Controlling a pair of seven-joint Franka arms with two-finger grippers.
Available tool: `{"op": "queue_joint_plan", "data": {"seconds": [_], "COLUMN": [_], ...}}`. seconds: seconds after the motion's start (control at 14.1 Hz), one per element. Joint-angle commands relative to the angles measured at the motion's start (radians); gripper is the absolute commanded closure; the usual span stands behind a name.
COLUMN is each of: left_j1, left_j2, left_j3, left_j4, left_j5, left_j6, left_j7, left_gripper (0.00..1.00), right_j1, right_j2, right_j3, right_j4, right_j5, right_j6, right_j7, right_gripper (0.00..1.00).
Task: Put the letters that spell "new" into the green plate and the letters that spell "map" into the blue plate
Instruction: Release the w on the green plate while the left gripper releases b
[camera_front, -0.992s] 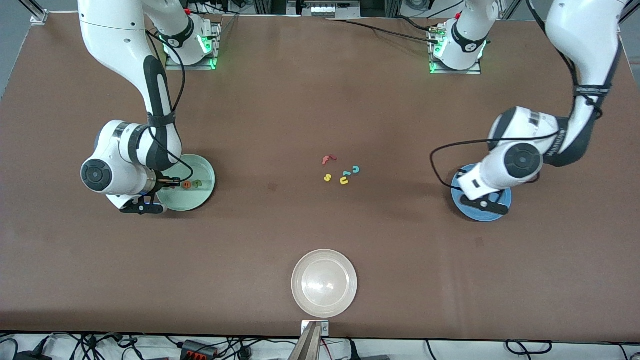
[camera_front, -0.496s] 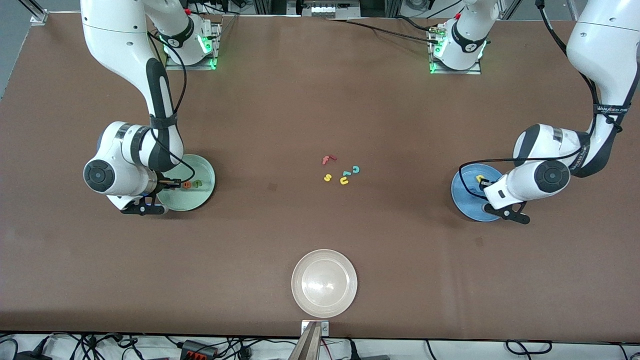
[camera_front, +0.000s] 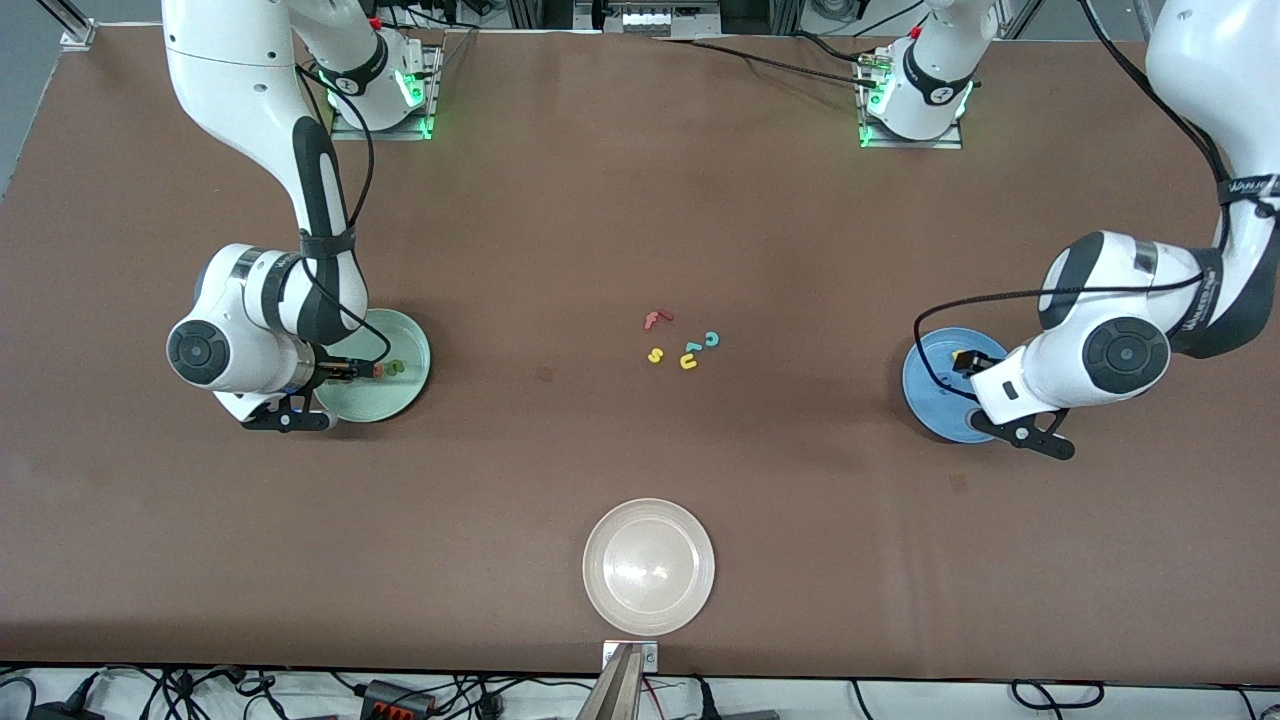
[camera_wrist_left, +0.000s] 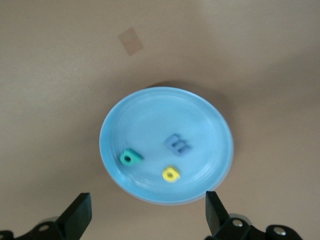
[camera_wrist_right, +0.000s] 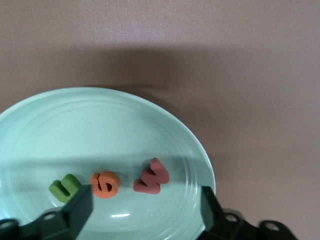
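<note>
Reading "w", "e", "n", foam letters lay in the round mint-green plate under the spread-fingered right gripper; the left gripper, fingers apart, hung over the round blue plate holding "m", "a", "p".

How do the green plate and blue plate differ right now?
The green plate holds an olive n, orange e and red w in a row; the blue plate holds a blue m, yellow a and teal p, scattered. Green sits toward the right arm's end, blue toward the left arm's. Both are round, shallow-rimmed, three letters each.

Green plate holds n, e, w; blue plate holds m, a, p.
</note>
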Motion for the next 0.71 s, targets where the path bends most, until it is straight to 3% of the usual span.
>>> {"op": "queue_joint_plan", "data": {"seconds": [0.0, 0.28, 0.43, 0.5, 0.57, 0.64], "left_j1": [0.002, -0.002, -0.032, -0.058, -0.125, -0.176], "left_j2": [0.002, 0.002, -0.015, -0.065, -0.119, -0.159], "left_j3": [-0.047, -0.117, -0.11, -0.079, 0.017, 0.137], "left_j4": [0.136, 0.362, 0.406, 0.406, 0.4, 0.394], "left_j5": [-0.076, -0.138, -0.144, -0.15, -0.187, -0.272], "left_j6": [-0.154, -0.382, -0.398, -0.398, -0.396, -0.395], "left_j7": [0.017, 0.017, 0.015, 0.015, 0.015, 0.017], "left_gripper": [0.0, 0.0, 0.0, 0.0, 0.0, 0.0], "right_j1": [-0.018, -0.021, -0.039, -0.091, -0.149, -0.18], "right_j2": [0.001, -0.005, -0.028, -0.053, -0.086, -0.123], "right_j3": [0.011, 0.01, 0.02, 0.083, 0.159, 0.198], "right_j4": [0.033, 0.065, 0.067, 0.068, 0.074, 0.073], "right_j5": [0.022, 0.022, 0.019, 0.011, -0.003, -0.038], "right_j6": [-0.009, -0.01, -0.009, -0.009, -0.012, -0.017], "right_j7": [-0.019, -0.021, -0.004, 0.026, 0.077, 0.127], "right_gripper": [0.0, 0.0, 0.0, 0.0, 0.0, 0.0]}}
